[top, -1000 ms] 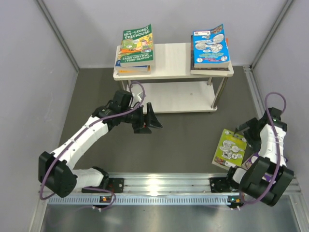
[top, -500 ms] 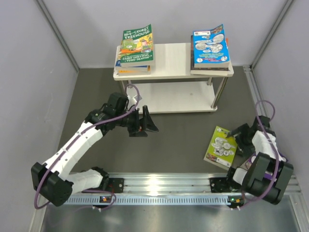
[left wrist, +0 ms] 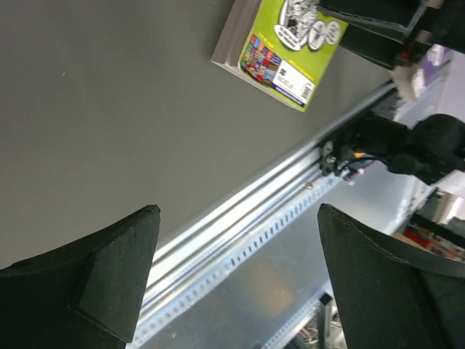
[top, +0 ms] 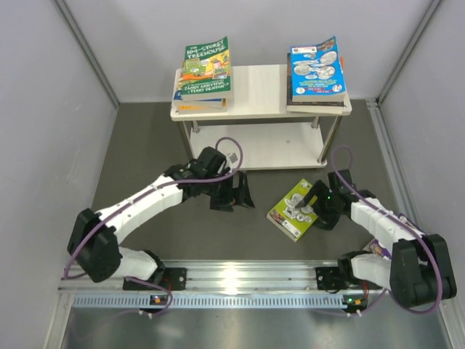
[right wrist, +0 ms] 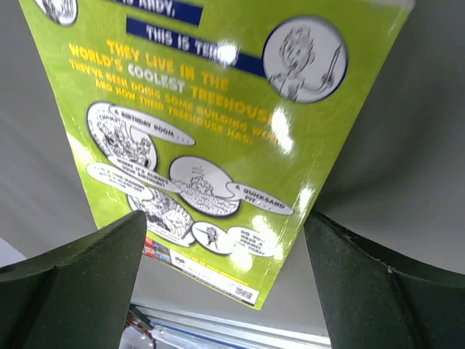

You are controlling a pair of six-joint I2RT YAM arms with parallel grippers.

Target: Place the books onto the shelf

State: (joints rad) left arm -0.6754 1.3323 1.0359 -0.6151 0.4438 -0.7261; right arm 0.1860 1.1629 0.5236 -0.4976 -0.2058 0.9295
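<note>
The shelf (top: 258,91) stands at the back. On its top board lie a stack topped by a green book (top: 205,69) on the left and a blue-covered stack (top: 316,71) on the right. A lime book (top: 293,209) lies flat on the dark floor in front of the shelf. My right gripper (top: 314,206) is on its right end. In the right wrist view the lime book (right wrist: 211,131) runs between the two wide-set fingers of the right gripper (right wrist: 224,218). My left gripper (top: 236,195) is open and empty, left of the lime book (left wrist: 283,43).
The shelf's lower board (top: 261,145) is bare. A metal rail (top: 247,273) runs along the near edge, and grey walls close both sides. A purple edge (top: 378,247) shows under the right arm near its base.
The right gripper has swung left, taking the lime book from the right side toward the middle and turning it. The left arm has shifted right and nearer.
</note>
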